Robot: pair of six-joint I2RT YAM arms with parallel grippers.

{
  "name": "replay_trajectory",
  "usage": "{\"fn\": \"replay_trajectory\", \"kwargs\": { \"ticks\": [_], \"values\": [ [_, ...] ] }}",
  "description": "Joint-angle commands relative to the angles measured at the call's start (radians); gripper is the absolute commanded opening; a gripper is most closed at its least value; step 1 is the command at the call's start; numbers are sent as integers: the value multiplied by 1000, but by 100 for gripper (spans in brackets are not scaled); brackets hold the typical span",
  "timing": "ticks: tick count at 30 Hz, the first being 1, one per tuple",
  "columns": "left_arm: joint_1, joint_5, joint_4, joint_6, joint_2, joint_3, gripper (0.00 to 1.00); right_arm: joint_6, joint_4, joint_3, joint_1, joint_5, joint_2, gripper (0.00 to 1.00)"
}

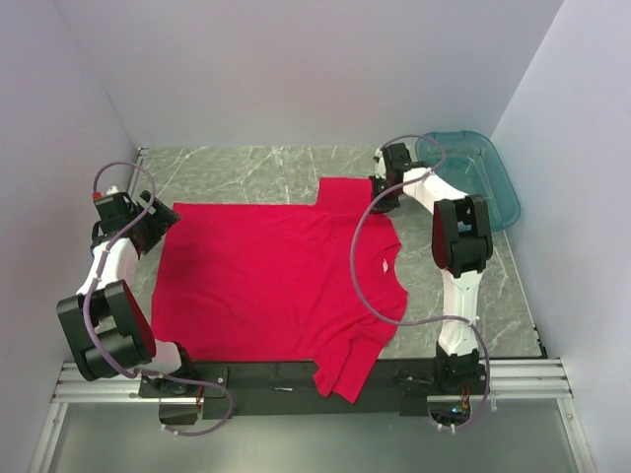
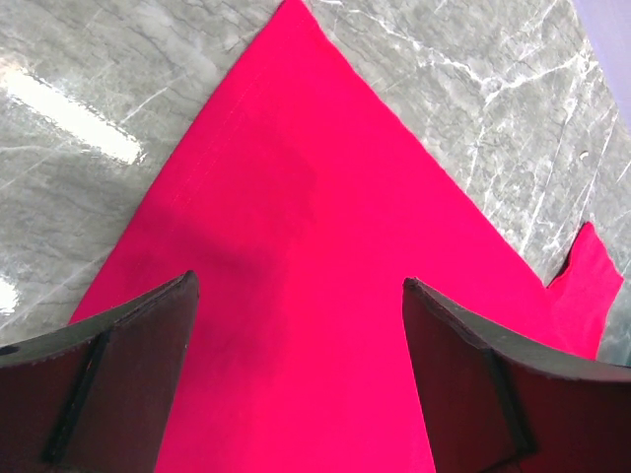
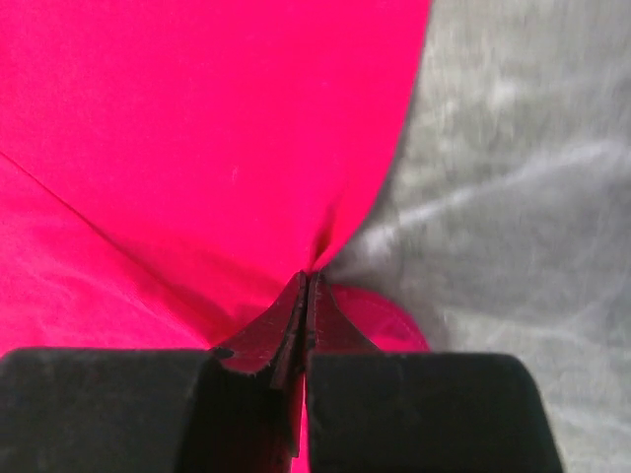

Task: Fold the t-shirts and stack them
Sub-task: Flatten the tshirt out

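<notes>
Red t-shirt point(image 1: 266, 281) flat on worktop point(image 1: 246, 168), left of teal tub point(image 1: 490, 187). Right tool point(image 3: 306, 286) clamped on sleeve point(image 1: 343, 194) edge nearest tub; left tool point(image 1: 161, 220) apart over hem corner nearer tub. Probably first fold: next, let go of sleeve.

No text, brand, number or sign can be read in any view. The only label in sight is a small white neck label point(image 1: 383, 264) at the collar of the red t-shirt point(image 1: 266, 281), right of centre in the top view. It shows as a pale speck, too small to make out any print on it.
</notes>
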Motion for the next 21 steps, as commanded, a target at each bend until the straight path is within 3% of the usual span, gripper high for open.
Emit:
{"fn": "replay_trajectory", "kwargs": {
  "ticks": [1, 12, 14, 15, 18, 21],
  "values": [
    [2, 30, 40, 7, -25, 2, 89, -32, 30, -44, -12, 16, -61, 0],
    [-1, 50, 36, 12, -4, 8, 89, -74, -11, -82, -19, -20, -65, 0],
    [-1, 53, 36, 10, -1, 9, 89, -100, 3, -82, -19, 15, -84, 12],
    [-1, 53, 37, 10, -2, 9, 89, -107, 10, -76, -26, 29, -91, 32],
    [-1, 56, 39, 9, -2, 8, 88, -158, 34, 4, -38, 60, -99, 55],
    [-1, 55, 40, 9, -6, 8, 88, -183, -3, 145, -55, 33, -6, 62]
  ]
}}
